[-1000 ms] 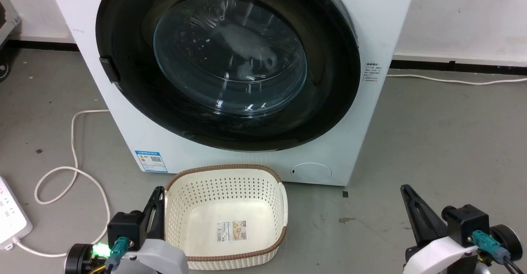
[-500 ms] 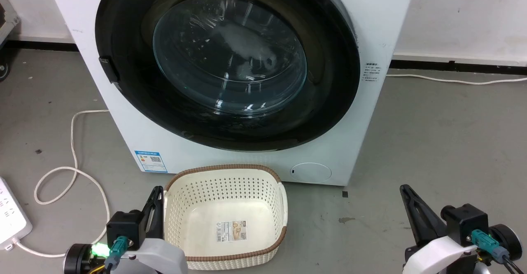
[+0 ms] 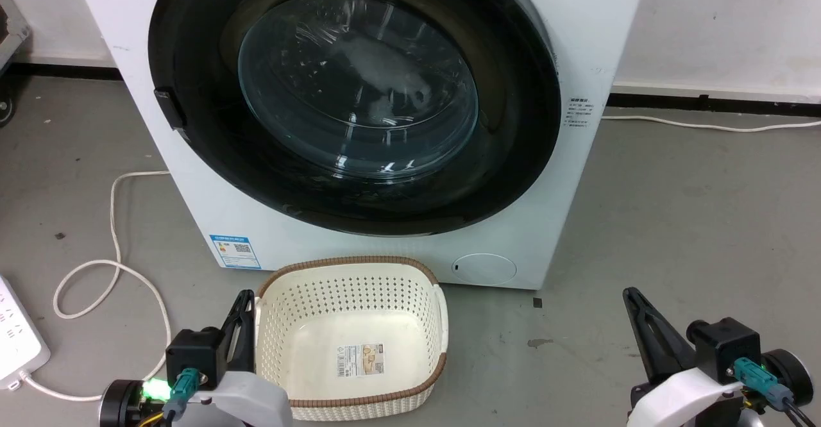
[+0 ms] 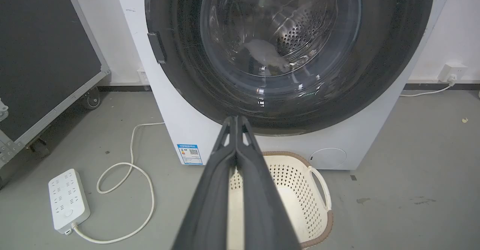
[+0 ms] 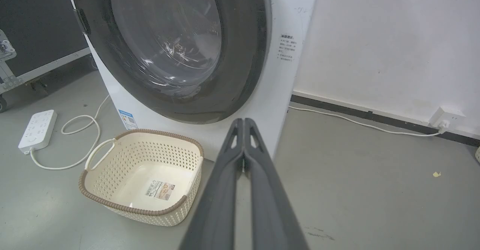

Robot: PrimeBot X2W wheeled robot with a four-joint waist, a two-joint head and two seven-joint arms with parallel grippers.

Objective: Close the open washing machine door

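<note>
Left gripper [image 4: 235, 118] and right gripper [image 5: 243, 119], both clenched empty, sit below, apart from the seemingly flush washing machine door [image 3: 356, 93].

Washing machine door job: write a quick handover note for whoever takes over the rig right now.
Left gripper: shut, empty, low beside the basket, apart from the machine.
Right gripper: shut, empty, low over the floor, off to the machine's right.
Door: lies flush against the front of the washing machine; the basket sits on the floor just before it.
Done: the door looks closed.
Left: the latch cannot be seen; check it and press if needed.
</note>
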